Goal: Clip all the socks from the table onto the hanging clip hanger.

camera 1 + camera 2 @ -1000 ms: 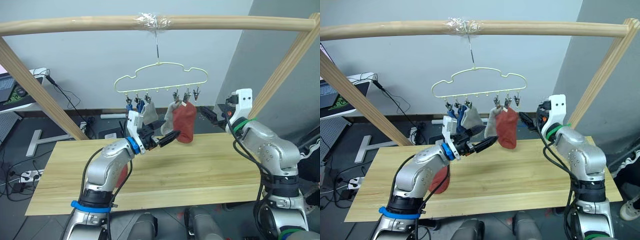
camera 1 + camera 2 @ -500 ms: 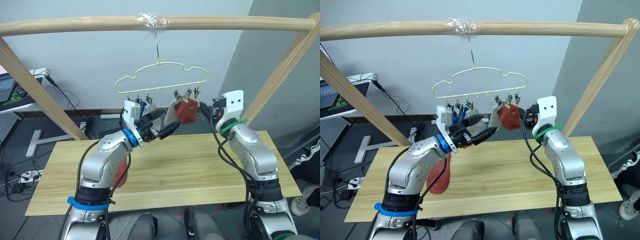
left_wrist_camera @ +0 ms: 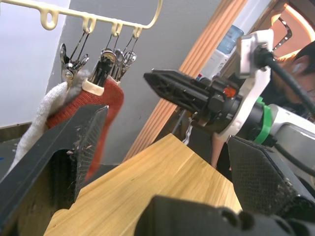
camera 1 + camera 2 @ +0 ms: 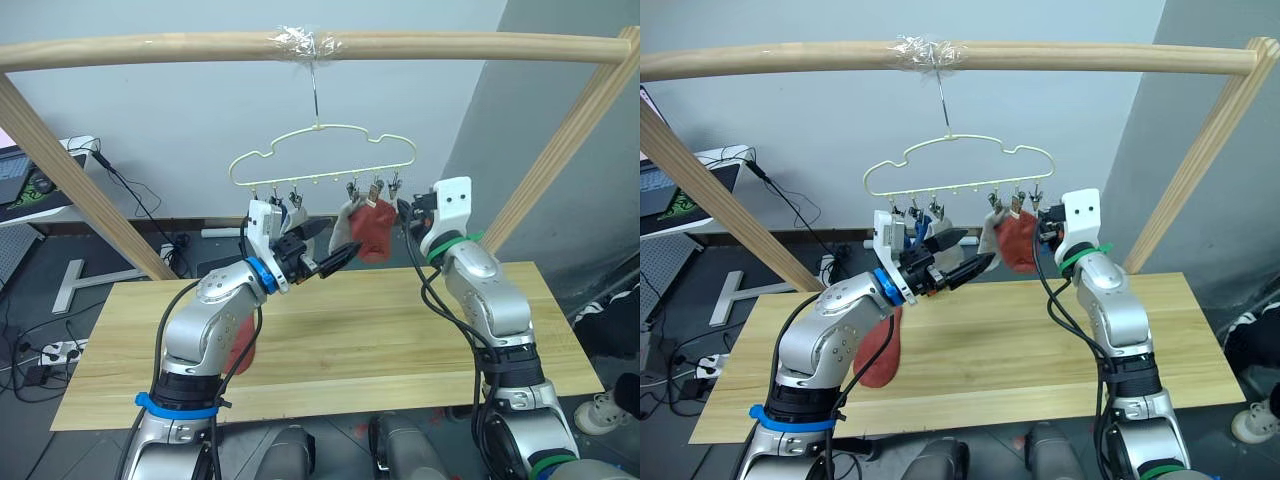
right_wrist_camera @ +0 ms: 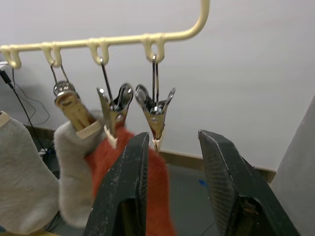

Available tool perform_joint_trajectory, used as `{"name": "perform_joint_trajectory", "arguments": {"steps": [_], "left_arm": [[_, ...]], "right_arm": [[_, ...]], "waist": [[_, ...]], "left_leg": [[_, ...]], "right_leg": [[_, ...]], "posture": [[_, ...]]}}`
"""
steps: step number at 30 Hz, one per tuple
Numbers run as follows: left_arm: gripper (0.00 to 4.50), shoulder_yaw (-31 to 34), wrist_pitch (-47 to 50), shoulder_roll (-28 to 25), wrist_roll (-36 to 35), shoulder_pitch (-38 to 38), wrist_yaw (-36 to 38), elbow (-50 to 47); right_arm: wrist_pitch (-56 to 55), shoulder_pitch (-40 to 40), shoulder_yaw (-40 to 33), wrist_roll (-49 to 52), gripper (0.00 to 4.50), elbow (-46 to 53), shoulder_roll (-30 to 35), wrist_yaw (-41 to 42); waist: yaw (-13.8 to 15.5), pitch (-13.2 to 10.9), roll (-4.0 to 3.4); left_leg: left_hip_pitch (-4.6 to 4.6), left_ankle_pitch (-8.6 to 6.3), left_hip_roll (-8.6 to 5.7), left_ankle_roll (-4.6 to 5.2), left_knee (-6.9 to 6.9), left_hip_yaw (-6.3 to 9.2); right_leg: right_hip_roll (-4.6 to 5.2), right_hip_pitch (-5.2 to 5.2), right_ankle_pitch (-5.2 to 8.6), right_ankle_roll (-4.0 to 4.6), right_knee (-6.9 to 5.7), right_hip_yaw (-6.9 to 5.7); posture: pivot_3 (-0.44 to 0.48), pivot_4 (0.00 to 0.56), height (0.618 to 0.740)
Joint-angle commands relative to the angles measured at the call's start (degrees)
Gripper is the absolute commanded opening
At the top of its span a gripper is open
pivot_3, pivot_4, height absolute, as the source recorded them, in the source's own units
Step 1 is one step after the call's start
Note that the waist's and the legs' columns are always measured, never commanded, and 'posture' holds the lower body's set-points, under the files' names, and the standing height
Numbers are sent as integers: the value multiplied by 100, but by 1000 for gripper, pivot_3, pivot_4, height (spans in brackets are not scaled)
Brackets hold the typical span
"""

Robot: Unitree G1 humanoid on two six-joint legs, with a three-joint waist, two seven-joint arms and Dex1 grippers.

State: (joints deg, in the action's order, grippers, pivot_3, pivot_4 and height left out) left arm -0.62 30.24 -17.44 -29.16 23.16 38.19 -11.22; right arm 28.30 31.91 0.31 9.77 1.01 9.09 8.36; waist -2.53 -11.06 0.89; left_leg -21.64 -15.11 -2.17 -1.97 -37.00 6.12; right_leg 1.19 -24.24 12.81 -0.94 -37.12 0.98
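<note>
The pale-yellow clip hanger (image 4: 320, 155) hangs by its hook from the wooden bar. Clipped to it are two blue socks (image 4: 281, 211), two light grey socks (image 5: 19, 187) (image 4: 345, 228) and a rust-red sock (image 4: 373, 231). Another rust-red sock (image 4: 878, 350) lies on the table (image 4: 400, 330), partly hidden behind my left arm. My left gripper (image 4: 330, 248) is open just below and in front of the hanging socks, holding nothing. My right gripper (image 5: 172, 140) is at the hanger's right end, its fingers (image 5: 125, 196) standing apart on either side of the end clip (image 5: 156, 115).
The thick wooden frame bar (image 4: 450, 45) runs overhead, with slanted posts (image 4: 70, 175) at both sides. A desk with a laptop (image 4: 20, 185) stands beyond the table at the left. Cables lie on the floor behind the table.
My right gripper has moved left to the hanger's end clip and its jaws have narrowed. My left gripper has risen a little. The clipped red sock has swung and bunched up.
</note>
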Motion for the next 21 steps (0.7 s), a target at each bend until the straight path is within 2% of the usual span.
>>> {"name": "perform_joint_trajectory", "arguments": {"steps": [1, 21], "left_arm": [[4500, 34, -101, 13, -47, 105, 9, -124], [4500, 123, -65, 136, -197, 183, -116, -328]], "right_arm": [[-170, 247, -4, -104, 1642, -21, -64, -53], [-561, 905, -142, -260, 1642, -1119, -270, -136]], "waist": [[0, 0, 0], [22, 0, 0]], "left_leg": [[0, 0, 0, 0, 0, 0], [1, 0, -1, 0, 0, 0]], "right_leg": [[0, 0, 0, 0, -1, 0], [0, 0, -1, 1, -2, -1]], "posture": [[-21, 169, 740], [-9, 173, 740]]}}
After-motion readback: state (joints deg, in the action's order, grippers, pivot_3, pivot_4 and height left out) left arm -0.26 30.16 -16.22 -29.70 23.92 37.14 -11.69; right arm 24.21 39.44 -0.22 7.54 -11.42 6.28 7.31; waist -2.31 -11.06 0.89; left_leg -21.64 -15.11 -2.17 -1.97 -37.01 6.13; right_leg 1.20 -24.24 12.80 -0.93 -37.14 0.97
